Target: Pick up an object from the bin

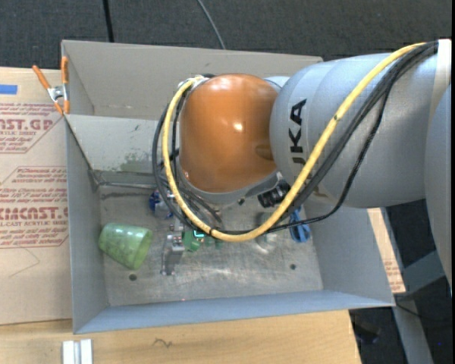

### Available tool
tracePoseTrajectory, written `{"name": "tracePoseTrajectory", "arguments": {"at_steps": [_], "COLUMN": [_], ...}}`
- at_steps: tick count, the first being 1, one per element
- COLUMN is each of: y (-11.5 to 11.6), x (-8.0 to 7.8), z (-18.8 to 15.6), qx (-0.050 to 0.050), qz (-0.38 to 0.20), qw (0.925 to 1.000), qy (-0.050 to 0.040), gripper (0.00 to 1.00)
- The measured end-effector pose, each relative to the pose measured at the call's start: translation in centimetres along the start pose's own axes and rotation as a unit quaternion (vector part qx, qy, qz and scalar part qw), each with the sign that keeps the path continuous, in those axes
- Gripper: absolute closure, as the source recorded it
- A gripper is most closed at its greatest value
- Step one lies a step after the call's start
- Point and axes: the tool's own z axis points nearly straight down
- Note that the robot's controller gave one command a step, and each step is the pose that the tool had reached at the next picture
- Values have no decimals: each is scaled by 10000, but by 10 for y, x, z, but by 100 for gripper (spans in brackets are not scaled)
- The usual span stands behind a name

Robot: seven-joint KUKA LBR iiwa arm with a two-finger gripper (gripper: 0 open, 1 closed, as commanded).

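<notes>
At the left side of the grey metal bin [83, 218], a pale green translucent plastic cup [126, 245] lies on its side on the floor, close to the foot of the left wall and about midway between the back and front walls. Nothing else touches it.

Just to its right, the gripper [169, 258] reaches down to the bin floor, beside the cup and apart from it. It is in shadow under the wrist, so whether it is open or closed cannot be told, and nothing can be seen held in it.

Behind the gripper, towards the back edge of the floor, a small blue object [155, 202] shows partly from under the wrist; its kind is unclear.

Above the middle of the bin sits the rounded orange cover [227, 131] on the wrist, ringed by a yellow cable [235, 236] and black ones.

Further right, a second blue piece [299, 230] shows below the cables; whether it lies in the bin or belongs to the robot cannot be told. The grey arm [364, 127] crosses the bin's right wall.
</notes>
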Motion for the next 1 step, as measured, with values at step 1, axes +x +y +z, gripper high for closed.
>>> {"name": "tracePoseTrajectory", "arguments": {"at_steps": [1], "y": [12], "x": [-34], "z": [159], "qx": [4], "qz": [-1251], "qw": [9921], "qy": [-8], "gripper": [0]}}
